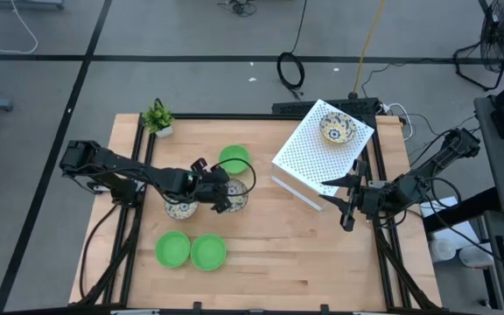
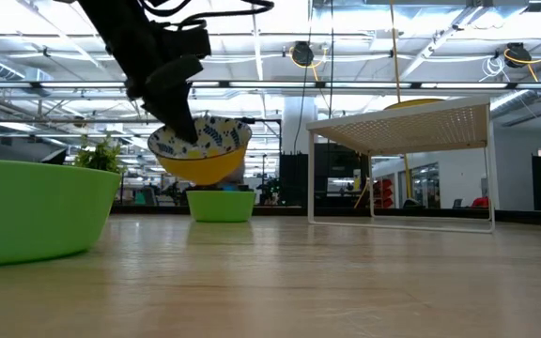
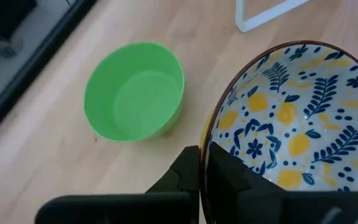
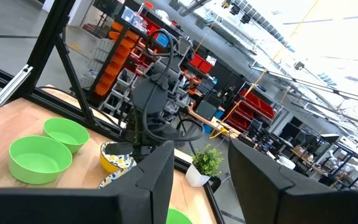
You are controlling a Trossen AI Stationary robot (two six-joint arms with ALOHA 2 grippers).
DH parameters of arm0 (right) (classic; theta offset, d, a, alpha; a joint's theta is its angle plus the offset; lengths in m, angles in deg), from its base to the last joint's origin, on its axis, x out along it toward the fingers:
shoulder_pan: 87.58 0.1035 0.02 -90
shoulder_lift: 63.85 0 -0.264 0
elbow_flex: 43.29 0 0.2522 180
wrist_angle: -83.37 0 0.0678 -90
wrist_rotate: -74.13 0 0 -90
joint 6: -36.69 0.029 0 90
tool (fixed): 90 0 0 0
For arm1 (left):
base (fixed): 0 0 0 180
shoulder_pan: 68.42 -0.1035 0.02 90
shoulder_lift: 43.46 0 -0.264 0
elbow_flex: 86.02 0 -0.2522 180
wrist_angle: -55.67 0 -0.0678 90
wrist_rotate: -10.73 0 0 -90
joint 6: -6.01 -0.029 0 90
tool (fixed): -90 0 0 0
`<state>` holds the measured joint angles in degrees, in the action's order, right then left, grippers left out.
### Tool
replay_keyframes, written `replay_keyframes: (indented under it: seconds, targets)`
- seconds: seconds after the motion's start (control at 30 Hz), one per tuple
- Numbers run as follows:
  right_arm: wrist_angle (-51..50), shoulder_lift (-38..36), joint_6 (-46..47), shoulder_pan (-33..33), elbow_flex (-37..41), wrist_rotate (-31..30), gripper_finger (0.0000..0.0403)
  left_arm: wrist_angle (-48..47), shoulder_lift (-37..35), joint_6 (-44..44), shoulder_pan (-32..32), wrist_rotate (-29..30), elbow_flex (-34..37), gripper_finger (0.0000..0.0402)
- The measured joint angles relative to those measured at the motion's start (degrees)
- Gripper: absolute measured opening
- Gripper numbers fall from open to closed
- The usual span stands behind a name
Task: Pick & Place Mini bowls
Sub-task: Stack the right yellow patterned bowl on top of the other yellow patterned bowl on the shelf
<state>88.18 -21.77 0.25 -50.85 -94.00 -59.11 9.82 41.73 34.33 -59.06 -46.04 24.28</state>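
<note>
My left gripper (image 1: 220,194) is shut on a cream mini bowl (image 3: 297,118) with a blue and yellow floral inside and a yellow outside, held up over the table's middle left (image 2: 200,150). A second floral bowl (image 1: 180,208) sits on the table under the left arm. A third (image 1: 337,128) stands on the white perforated rack (image 1: 309,162). One green mini bowl (image 1: 234,160) sits beyond the gripper, and two more (image 1: 172,248) (image 1: 208,252) sit near the front edge. My right gripper (image 1: 348,197) hangs open beside the rack, holding nothing. My left gripper pinches the floral bowl's rim (image 3: 211,140), one finger (image 3: 232,177) inside the bowl and one (image 3: 180,177) outside on its wall. The fingers slant down from the table's left. The bowl is lifted clear of the table and tilted (image 2: 200,150).
A small potted plant (image 1: 157,118) stands at the far left corner. The rack takes up the far right part of the table. Bare wood (image 1: 296,254) lies across the near middle and right.
</note>
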Motion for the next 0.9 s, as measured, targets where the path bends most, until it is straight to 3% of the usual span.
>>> replay_keyframes:
  seconds: [0.2,0.4,0.8,0.9]
  targets:
    - [0.0,0.0,0.0,0.0,0.0,0.0,0.0139,3.94,-0.02,-6.58,2.39,4.69,0.0,0.001]
    - [0.0,-0.01,0.42,0.0,0.0,0.0,0.0139,7.5,-0.02,-14.83,4.64,13.26,0.0,0.0013]
    - [0.44,0.1,8.62,0.0,0.0,0.08,0.0139,13.11,-0.04,-36.52,5.85,28.61,-5.37,0.0014]
    - [0.52,1.07,11.01,0.0,0.0,3.06,0.0139,17.22,-0.07,-43.27,6.57,31.62,-5.62,0.001]
